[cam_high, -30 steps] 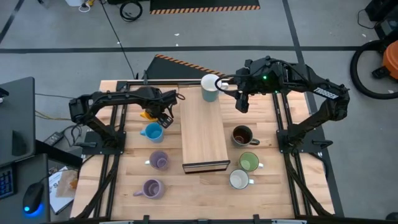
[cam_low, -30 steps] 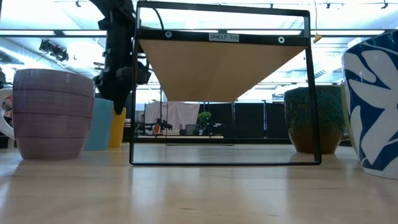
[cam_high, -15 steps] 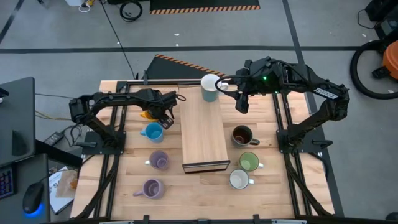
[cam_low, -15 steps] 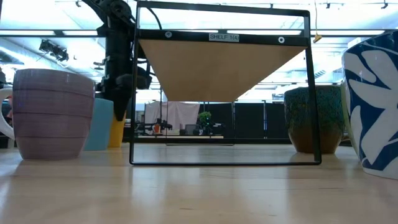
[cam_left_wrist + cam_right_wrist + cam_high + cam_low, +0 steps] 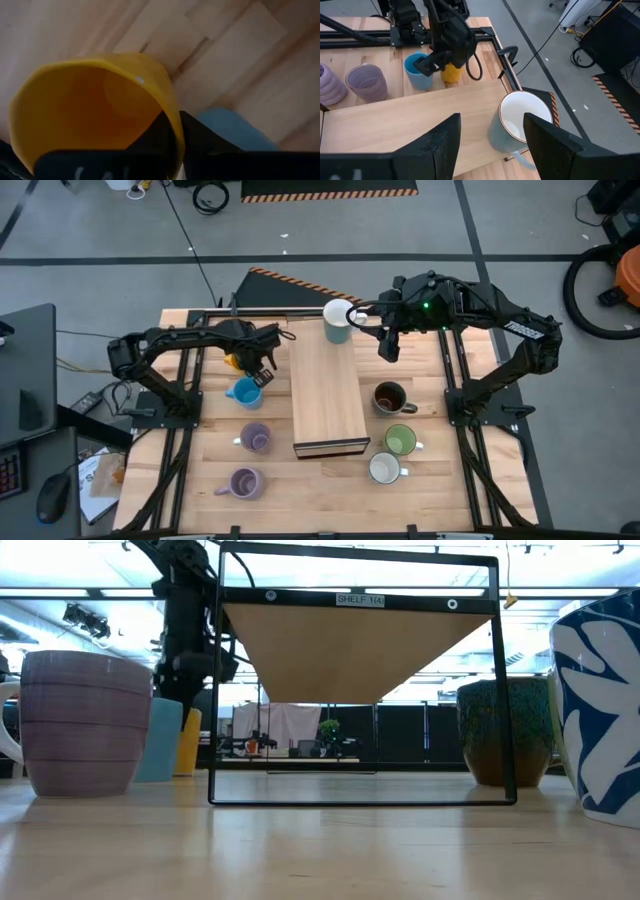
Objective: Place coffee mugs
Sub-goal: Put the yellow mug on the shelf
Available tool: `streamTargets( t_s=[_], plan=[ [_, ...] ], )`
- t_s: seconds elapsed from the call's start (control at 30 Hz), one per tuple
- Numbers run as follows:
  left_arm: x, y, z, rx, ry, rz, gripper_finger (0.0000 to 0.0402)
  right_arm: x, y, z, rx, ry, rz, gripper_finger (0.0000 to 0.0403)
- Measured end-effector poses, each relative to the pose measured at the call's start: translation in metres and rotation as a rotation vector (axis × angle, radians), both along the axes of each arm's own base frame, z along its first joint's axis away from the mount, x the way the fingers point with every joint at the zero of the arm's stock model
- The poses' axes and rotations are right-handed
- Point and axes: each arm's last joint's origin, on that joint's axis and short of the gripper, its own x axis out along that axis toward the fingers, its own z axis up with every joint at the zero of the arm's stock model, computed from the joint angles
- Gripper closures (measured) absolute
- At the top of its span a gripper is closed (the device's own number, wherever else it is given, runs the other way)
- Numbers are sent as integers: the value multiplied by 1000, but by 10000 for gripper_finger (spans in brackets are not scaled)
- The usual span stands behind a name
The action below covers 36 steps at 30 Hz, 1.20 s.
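A yellow mug [image 5: 235, 361] stands on the table's left part, with my left gripper [image 5: 254, 367] shut on its rim. In the left wrist view the yellow mug [image 5: 90, 110] fills the picture's lower left, and the light blue mug [image 5: 235, 131] stands just beyond it. The light blue mug [image 5: 244, 392] and two lavender mugs [image 5: 255, 438] [image 5: 244, 482] stand nearer on the left. A pale teal mug [image 5: 339, 320] stands on the far end of the wooden board [image 5: 327, 395]. My right gripper [image 5: 492, 145] hovers open beside the pale teal mug [image 5: 517, 125], touching nothing. My left gripper pinches the yellow mug's rim [image 5: 176, 131] on the side toward the board, one finger inside the mug and one outside. The fingers come from above, pointing down. The mug stands upright with its base on the table [image 5: 188, 772].
A dark brown mug [image 5: 389, 397], a light green mug [image 5: 400, 441] and a white mug [image 5: 384, 469] stand right of the board. The board lies lengthwise in the table's middle. Black arm frames run along both sides of the table.
My left gripper has shut on the yellow mug's rim, shifting a little toward the table's left edge. The mug has stayed on the table. My right arm has kept still.
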Motion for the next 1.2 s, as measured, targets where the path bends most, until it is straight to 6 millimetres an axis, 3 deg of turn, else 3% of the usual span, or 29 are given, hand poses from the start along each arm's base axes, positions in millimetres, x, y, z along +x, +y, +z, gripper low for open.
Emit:
streamTargets(
  t_s=[0.27, 0.77, 1.0, 1.2],
  plan=[
    [-7, 7, 51, 30, -74, 14, 374, 0, 0, 0, 5, -4, -4, 181],
    [4, 8, 163, 68, -387, 18, 371, 2, 0, 2, 2, -27, -4, 181],
    [19, 0, 185, 104, -561, 31, 371, 3, 0, 4, 0, -47, -4, 181],
    [45, 1, 173, 93, -590, 40, 371, 3, 0, 4, 0, -52, -4, 181]
  ],
)
